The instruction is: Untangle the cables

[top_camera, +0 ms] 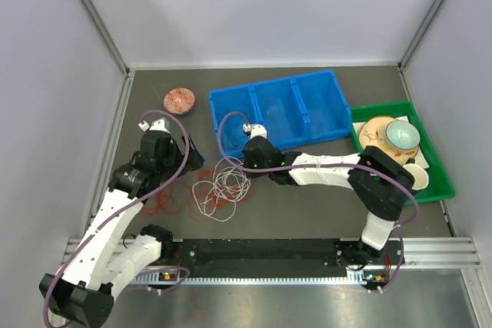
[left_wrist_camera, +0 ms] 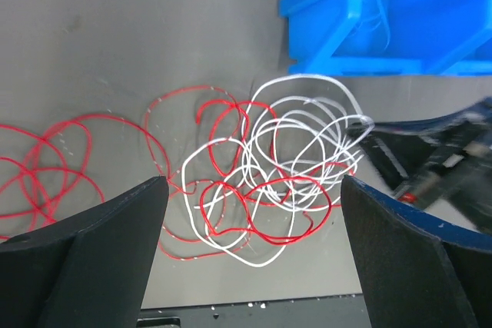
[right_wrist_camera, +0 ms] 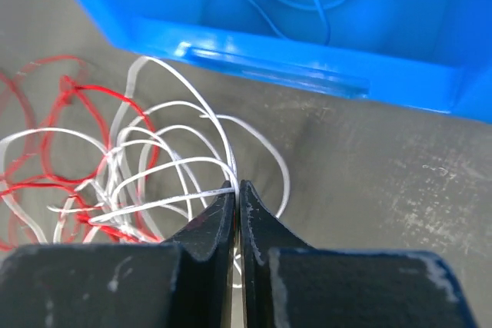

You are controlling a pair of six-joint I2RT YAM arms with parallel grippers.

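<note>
the thin white cables [top_camera: 227, 183] lie in loose overlapping loops on the dark grey table [top_camera: 307, 209], left of centre in the top view. the thin red cables [top_camera: 165, 199] spread out at 9 o'clock of them. in the left wrist view, red loops [left_wrist_camera: 261, 217] cross over and under the white loops [left_wrist_camera: 304, 132], so the two colours are interlaced where they meet.

the right gripper [right_wrist_camera: 237, 190] is at the 2 o'clock edge of the white bundle. its fingers are pressed together, and a white strand [right_wrist_camera: 181, 163] runs into the seam at their tips. the left gripper [left_wrist_camera: 254, 186] hangs above the tangle with its fingers spread wide, holding nothing. the interlaced section shows between them.

a blue plastic bin with three compartments [top_camera: 273, 84] sits at 1 o'clock of the tangle, near it. in the right wrist view, a thin blue cable [right_wrist_camera: 307, 1] lies inside the compartment nearest the gripper. a round reddish disc [top_camera: 179, 100] rests at 11 o'clock, apart from the cables. a green plastic tray [top_camera: 440, 187] stands at 3 o'clock, well apart, holding a pale green bowl [top_camera: 401, 134].
</note>
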